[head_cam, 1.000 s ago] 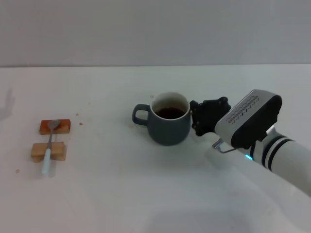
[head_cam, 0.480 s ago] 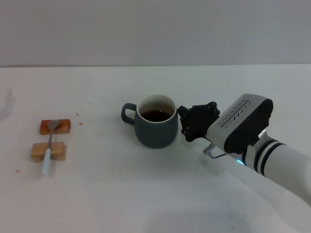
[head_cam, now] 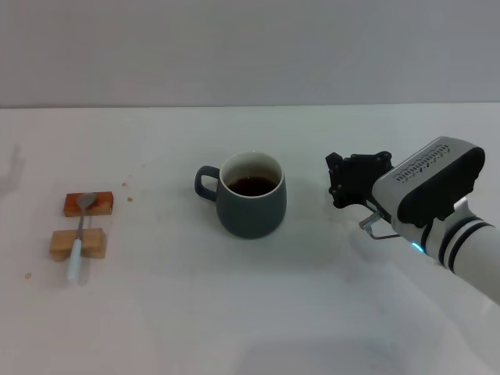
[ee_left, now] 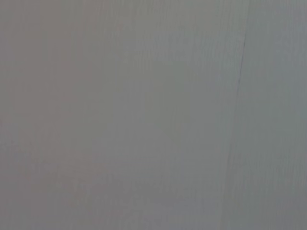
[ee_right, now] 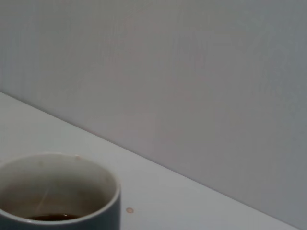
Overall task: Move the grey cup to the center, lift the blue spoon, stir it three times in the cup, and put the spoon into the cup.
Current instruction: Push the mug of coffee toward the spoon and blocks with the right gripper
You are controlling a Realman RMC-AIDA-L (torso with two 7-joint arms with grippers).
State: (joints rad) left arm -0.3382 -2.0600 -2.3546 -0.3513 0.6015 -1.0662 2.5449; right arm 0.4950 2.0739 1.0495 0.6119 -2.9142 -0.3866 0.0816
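White counter under a plain pale wall; a few small brown specks near the far left.

Grey cup upright near the counter's center, handle to the left, dark liquid inside. Blue spoon at the left, resting across two small wooden blocks, bowl on the far block, handle end past the near block.

Compared with half a second ago: cup unmoved; right gripper drawn back to the right, now apart from the cup with bare counter between. One second ago, cup farther right with the gripper against it.

Right gripper spread: cannot tell, fingers merged into one dark mass. Left gripper out of view; left wrist view blank grey. Right wrist view cuts off the cup below the rim.
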